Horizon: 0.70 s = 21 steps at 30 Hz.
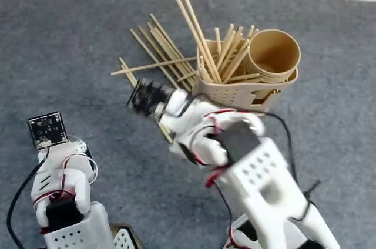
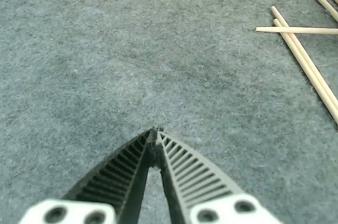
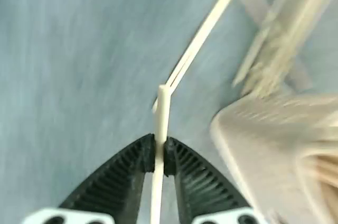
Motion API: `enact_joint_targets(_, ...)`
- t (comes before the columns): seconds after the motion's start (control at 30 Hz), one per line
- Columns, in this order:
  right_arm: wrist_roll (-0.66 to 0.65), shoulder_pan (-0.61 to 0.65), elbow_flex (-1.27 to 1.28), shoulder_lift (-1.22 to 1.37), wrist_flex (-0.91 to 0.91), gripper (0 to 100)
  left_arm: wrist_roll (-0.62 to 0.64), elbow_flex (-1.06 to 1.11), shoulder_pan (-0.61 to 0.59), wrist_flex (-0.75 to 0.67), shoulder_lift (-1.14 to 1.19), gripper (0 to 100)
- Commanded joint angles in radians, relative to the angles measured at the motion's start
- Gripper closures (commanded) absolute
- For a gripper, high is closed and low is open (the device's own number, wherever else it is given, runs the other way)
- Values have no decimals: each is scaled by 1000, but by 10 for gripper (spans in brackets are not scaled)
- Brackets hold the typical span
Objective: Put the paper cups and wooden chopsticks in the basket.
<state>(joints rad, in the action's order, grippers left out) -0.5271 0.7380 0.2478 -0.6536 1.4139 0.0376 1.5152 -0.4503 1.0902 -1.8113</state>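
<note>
At one o'clock on the table stands the basket, paper cups inside. My right gripper, just at its nine o'clock, pinches one chopstick; I'd raise it clear of the rim before releasing. My left gripper is closed, empty.

A table is covered from edge to edge by a grey, carpet-like fabric with a fine, even nap. A loose bunch of wooden chopsticks is spread flat on this fabric towards the far side, fanned out on a slant, with the right-hand ends running up to a beige perforated basket. One crosswise chopstick is laid over the others. In the left wrist view, this crosswise stick is seen resting on two parallel sticks. The basket is set directly on the fabric, just beside the bunch, at the far right.
</note>
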Motion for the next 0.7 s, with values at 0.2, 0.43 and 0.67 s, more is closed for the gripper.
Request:
enact_joint_targets(0.2,215,-12,-605,18,-162,993,-11,-7,-8,-20,-8,995)
enact_joint_targets(0.43,276,-16,-782,33,-424,993,-11,-7,-8,-20,-8,995)
enact_joint_targets(0.67,275,-209,-690,64,-667,993,-51,15,-8,-43,-8,995)
